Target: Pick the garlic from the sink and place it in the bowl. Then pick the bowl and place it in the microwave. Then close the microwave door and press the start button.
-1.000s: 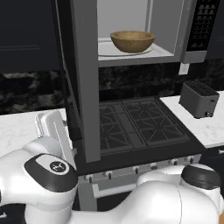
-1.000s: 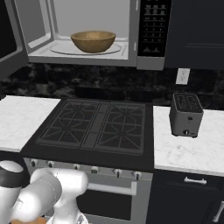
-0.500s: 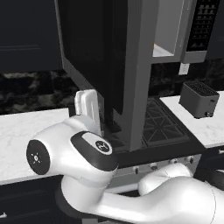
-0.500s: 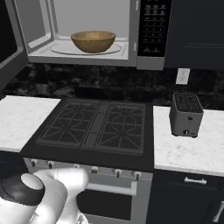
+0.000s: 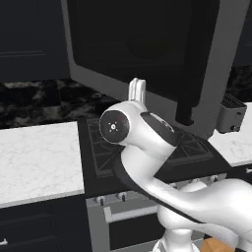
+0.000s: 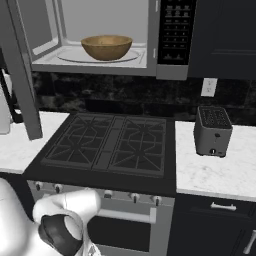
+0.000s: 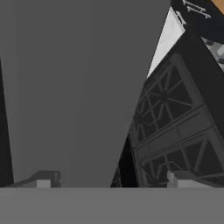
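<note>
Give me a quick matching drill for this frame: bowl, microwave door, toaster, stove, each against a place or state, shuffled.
Things:
1. bowl
2. microwave door
3. toaster
4. stove

Places or states:
A. on the white counter, right of the burners
B. swung partly toward shut, dark glass facing the left base view
C. inside the microwave on its pale floor
D. below the microwave, between two counters

Pairs: 1-C, 2-B, 3-A, 4-D

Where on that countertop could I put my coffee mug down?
The marble counter has bare room in front of the toaster, right of the stove. The stretch left of the stove is bare too, though the microwave door and arm crowd its stove end.
</note>
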